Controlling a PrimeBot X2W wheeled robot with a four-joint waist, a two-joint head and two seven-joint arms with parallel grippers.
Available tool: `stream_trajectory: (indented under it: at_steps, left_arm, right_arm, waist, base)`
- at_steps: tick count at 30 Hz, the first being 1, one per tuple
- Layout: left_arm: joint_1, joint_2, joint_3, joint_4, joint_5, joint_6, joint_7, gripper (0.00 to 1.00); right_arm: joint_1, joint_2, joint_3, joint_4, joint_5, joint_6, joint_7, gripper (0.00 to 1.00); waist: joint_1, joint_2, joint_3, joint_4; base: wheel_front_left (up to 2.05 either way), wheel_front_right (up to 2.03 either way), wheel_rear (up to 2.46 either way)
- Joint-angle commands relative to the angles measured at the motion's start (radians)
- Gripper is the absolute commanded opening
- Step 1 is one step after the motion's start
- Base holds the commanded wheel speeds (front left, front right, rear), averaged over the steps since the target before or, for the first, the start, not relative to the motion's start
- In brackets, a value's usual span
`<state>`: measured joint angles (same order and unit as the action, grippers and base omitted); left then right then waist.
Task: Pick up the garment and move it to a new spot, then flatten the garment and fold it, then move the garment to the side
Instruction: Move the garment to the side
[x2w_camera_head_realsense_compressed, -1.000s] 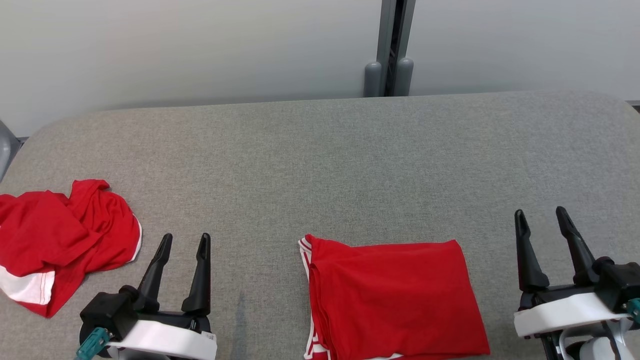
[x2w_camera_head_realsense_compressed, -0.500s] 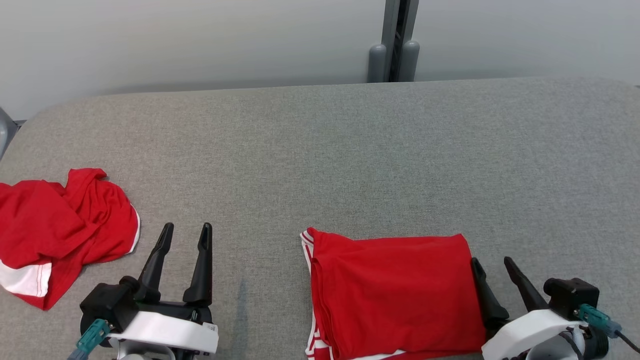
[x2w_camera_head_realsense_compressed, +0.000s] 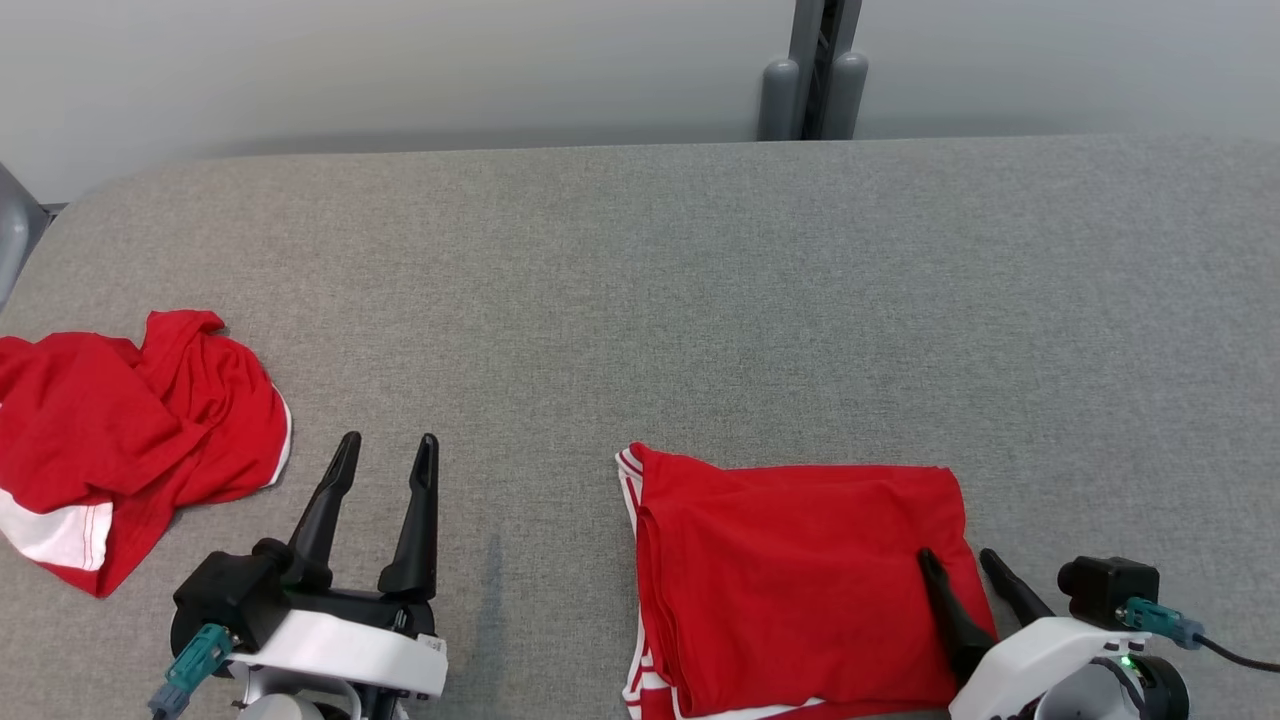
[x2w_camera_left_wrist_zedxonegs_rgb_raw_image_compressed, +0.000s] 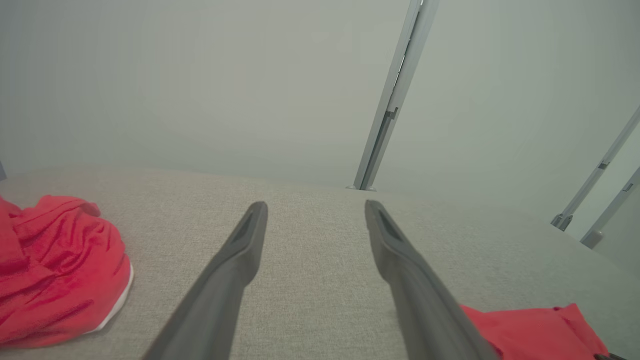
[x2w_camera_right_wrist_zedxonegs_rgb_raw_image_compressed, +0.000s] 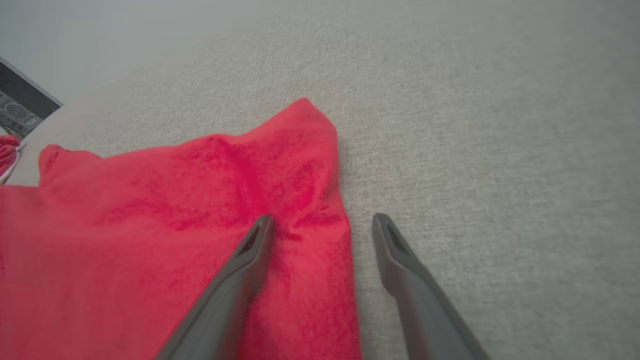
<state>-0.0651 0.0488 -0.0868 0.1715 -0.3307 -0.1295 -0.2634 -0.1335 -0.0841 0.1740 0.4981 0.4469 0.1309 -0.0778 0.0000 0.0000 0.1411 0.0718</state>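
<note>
- Position of garment (x2w_camera_head_realsense_compressed: 800, 580): folded, red, white trim at its left edge; flat on counter (x2w_camera_head_realsense_compressed: 700, 300), near side, right of centre.
- Long axis: left to right in head view, a little wider than deep.
- State of right pincer (x2w_camera_head_realsense_compressed: 955, 556): spread wide, empty, low at the garment's right edge, pointing away from the robot and slightly left.
- Key relation, from right wrist view: right pincer (x2w_camera_right_wrist_zedxonegs_rgb_raw_image_compressed: 322, 220) astride that edge of the garment (x2w_camera_right_wrist_zedxonegs_rgb_raw_image_compressed: 175, 225). Left finger on red cloth, right finger over bare counter, edge between them and roughly parallel to both.
- Left fingertip seemingly touching cloth, small crease at the tip. Contact of right finger with counter: cannot tell.
- State of left pincer (x2w_camera_head_realsense_compressed: 390, 440): spread, empty, over bare counter, well apart from the garment's left edge.
- Also present: heap (x2w_camera_head_realsense_compressed: 120, 440) of crumpled red cloth, far left, beyond the left pincer.
- Nearer arm: right, plainly.
- Judged stage: folding done, shift to the side pending.
- Expected from closing here: nip on the right-edge layers.
- Risk: only the top layer caught, fold opening on the drag.
</note>
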Motion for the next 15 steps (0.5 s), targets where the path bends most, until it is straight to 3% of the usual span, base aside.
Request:
stream_trajectory:
  at_steps: [1,3,4,5,6,15]
  left_arm:
    - [-0.016,0.003,0.001,-0.001,0.011,-0.002,-0.001,1.00]
    - [-0.019,0.003,-0.001,0.000,0.013,-0.002,-0.001,1.00]
    - [-0.019,0.003,-0.002,0.001,0.015,-0.002,-0.001,1.00]
    - [-0.020,0.004,-0.003,0.002,0.015,-0.002,-0.001,1.00]
    - [-0.019,0.004,-0.004,0.003,0.015,-0.002,-0.001,1.00]
    - [-0.013,0.010,-0.029,-0.013,0.035,-0.002,-0.001,1.00]
  right_arm:
    - [-0.015,-0.005,0.010,0.015,0.009,0.000,0.011,1.00]
    - [-0.022,-0.002,0.029,0.031,0.015,0.000,0.024,1.00]
    - [-0.025,-0.001,0.036,0.037,0.021,0.000,0.028,0.45]
    - [-0.028,-0.004,0.044,0.041,0.019,0.000,0.025,0.04]
    - [-0.032,-0.006,0.048,0.047,0.017,0.000,0.019,0.00]
    - [-0.081,-0.055,0.065,0.059,-0.040,-0.001,-0.044,0.00]
  waist:
    - [0.0000,0.0000,0.006,0.005]
    - [0.0000,0.0000,0.010,0.007]
    - [0.0000,0.0000,0.010,0.008]
    - [0.0000,0.0000,0.011,0.009]
    - [0.0000,0.0000,0.011,0.010]
    - [0.0000,0.0000,0.001,-0.014]
  base:
    - [0.00,0.00,0.00]
    - [0.00,0.00,0.00]
    - [0.00,0.00,0.00]
    - [0.00,0.00,0.00]
    - [0.00,0.00,0.00]
    - [0.00,0.00,0.00]
